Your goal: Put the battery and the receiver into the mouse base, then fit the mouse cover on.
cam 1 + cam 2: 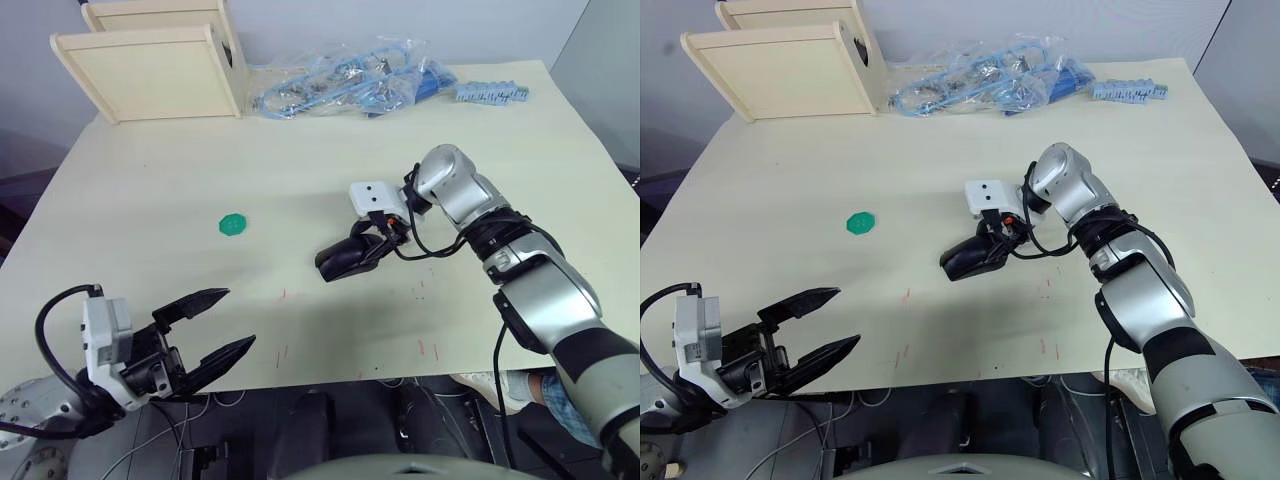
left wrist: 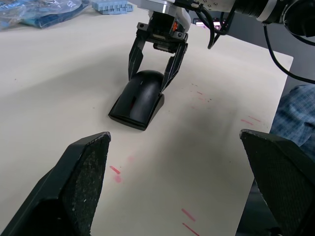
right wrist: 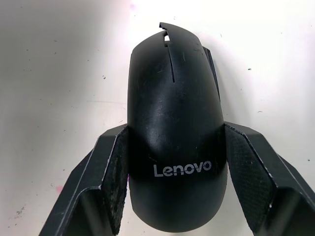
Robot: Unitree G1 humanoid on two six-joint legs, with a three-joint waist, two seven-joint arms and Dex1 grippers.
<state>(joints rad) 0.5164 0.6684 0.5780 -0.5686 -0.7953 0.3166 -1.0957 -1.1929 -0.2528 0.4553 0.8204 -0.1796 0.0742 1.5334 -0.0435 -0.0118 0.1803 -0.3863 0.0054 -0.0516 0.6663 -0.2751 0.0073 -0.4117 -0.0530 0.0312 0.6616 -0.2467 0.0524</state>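
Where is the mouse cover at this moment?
In the left eye view the mouse cover is held just above the table right of centre, between the fingers of the right end effector, with the green disc to its left.

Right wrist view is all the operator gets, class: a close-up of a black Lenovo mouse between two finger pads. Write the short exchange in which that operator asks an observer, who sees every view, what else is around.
Operator: My right gripper clasps the glossy black curved mouse cover. Where is the other gripper?
Observer: The left gripper hovers open and holds nothing. It is by the near edge of the pale table, to the robot's left of the mouse.
Operator: Is anything else lying near the mouse?
Observer: A small green octagonal disc lies on the table to the mouse's left, well apart from it.
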